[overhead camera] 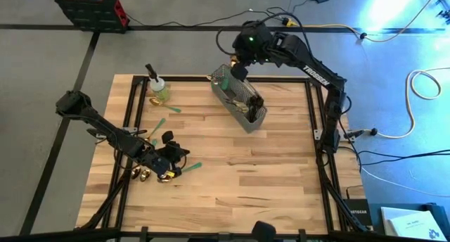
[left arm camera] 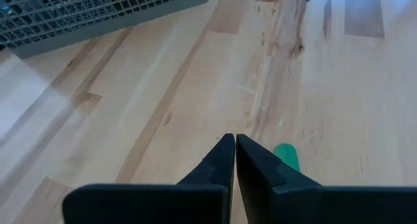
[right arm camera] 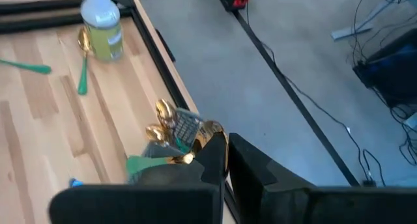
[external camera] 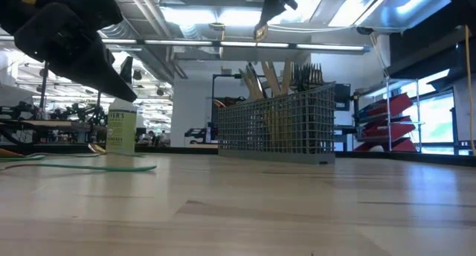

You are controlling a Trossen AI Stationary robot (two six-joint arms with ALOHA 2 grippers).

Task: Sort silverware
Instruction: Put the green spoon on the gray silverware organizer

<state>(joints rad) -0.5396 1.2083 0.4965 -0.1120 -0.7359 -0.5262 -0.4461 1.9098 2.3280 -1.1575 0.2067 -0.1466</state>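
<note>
The grey mesh caddy (overhead camera: 247,114) stands at the table's far middle with gold, black and green-handled silverware (external camera: 279,77) upright in it. My right gripper (overhead camera: 238,70) hangs above its far end, shut on a gold piece (right arm camera: 212,130). More silverware lies at the near left: gold pieces (overhead camera: 144,174) and a green-handled one (overhead camera: 191,167). My left gripper (left arm camera: 234,144) hovers low there, shut with nothing between its fingers. A green handle end (left arm camera: 287,155) shows just beside one finger; whether they touch I cannot tell. My right gripper pinches a gold piece of silverware (right arm camera: 212,130) between its two fingers, slanting down from above. A short gold end (external camera: 259,30) hangs below the fingers, lifted clear above the caddy (external camera: 277,126). Which part of the piece is held, the fingers hide.
A spray bottle of green liquid (overhead camera: 158,87) stands at the far left, with green-handled pieces (overhead camera: 158,124) and a gold spoon (right arm camera: 83,42) lying near it. Bare wood (overhead camera: 267,179) fills the table's middle and near right. A red and black case (overhead camera: 91,6) sits on the floor beyond.
</note>
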